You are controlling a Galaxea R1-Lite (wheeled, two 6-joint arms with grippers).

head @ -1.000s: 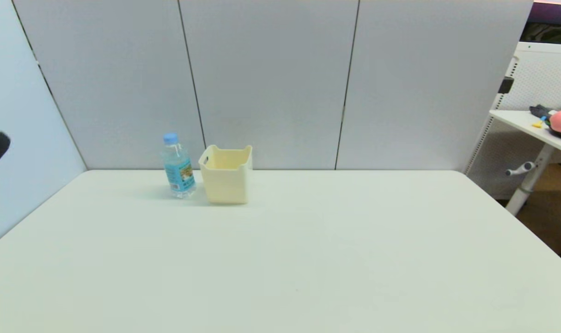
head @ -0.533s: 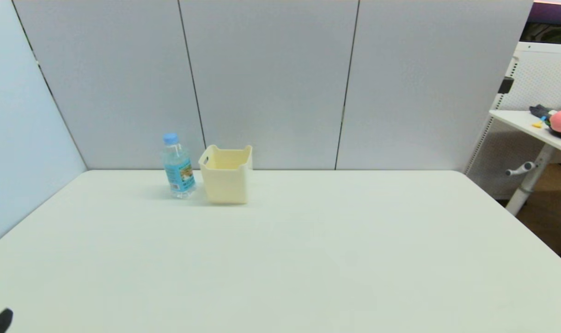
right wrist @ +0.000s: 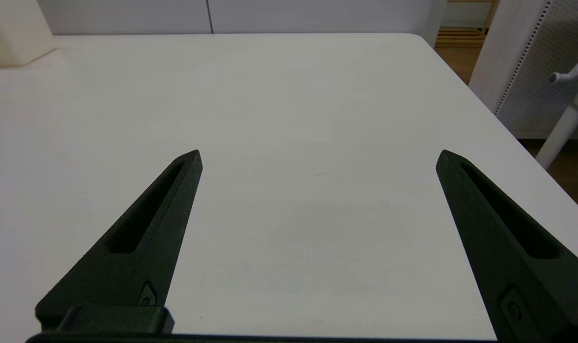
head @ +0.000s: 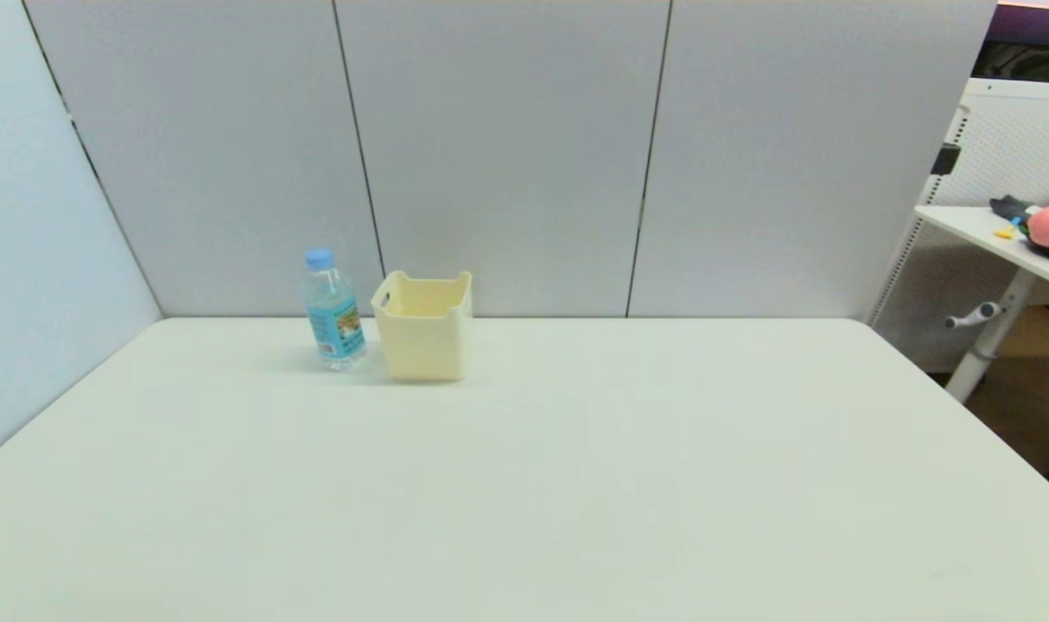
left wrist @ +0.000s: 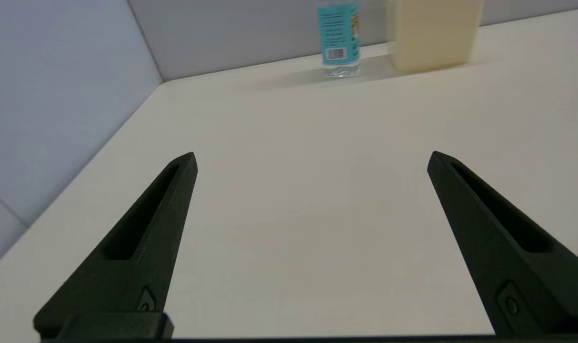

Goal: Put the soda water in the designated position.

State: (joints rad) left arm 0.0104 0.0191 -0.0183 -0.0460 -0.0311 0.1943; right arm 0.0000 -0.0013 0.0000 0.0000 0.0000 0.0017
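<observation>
Left claw (left wrist: 310, 159): fingers spread wide apart, nothing between them; low over bare table on the robot's left side, well short of the bottle; out of the head view.
Soda water (head: 332, 311): upright on the table near its far edge, left of centre; light-blue cap on; blue label facing forward. In the left wrist view (left wrist: 338, 38) its lower body and barcode show, the cap cut off by the picture's edge.
Relation, soda water to bin: just beside the bin, on the bin's left; a narrow gap shows between them in the head view; bottle cap slightly higher than the bin rim.
Bin (head: 423, 326): pale cream, square, open top, standing upright near the far edge of the table; inside not visible deeply enough to judge contents. One corner also shows in the right wrist view (right wrist: 13, 33).
Table (head: 576, 484): white, plain; grey partition panels behind it.
Right claw (right wrist: 319, 157): fingers spread wide apart, holding nothing; over bare table on the robot's right side, well apart from bottle and bin; out of the head view.
Side desk (head: 982, 226): off to the right beyond the table, carrying a pink object and small items too small to identify.
</observation>
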